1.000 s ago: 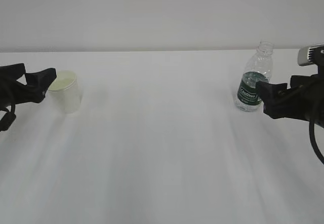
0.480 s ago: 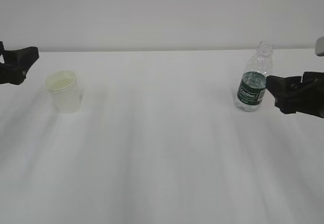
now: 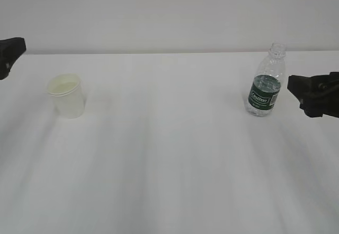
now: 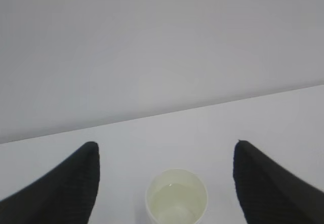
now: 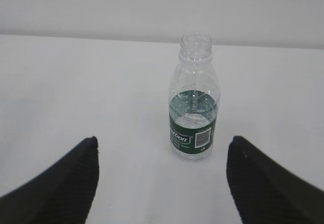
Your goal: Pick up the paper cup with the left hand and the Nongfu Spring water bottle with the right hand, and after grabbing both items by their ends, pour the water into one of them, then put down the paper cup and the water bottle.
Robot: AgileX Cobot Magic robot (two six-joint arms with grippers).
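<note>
The white paper cup (image 3: 67, 95) stands upright on the table's left side, with faintly yellowish water (image 4: 175, 208) inside it. My left gripper (image 4: 167, 155) is open and empty, pulled back from the cup (image 4: 176, 198); only a black tip (image 3: 9, 51) shows at the exterior view's left edge. The uncapped Nongfu Spring water bottle (image 3: 265, 81), partly filled, stands upright at the right. My right gripper (image 5: 162, 150) is open and empty, backed off from the bottle (image 5: 194, 105), its fingers (image 3: 313, 95) to the bottle's right.
The white table (image 3: 169, 160) ends at a pale wall (image 3: 159, 11) behind both objects. A wide bare stretch of tabletop lies between cup and bottle.
Both grippers have drawn outward, away from the cup and the bottle, toward the exterior view's edges. Cup and bottle have stayed where they stand.
</note>
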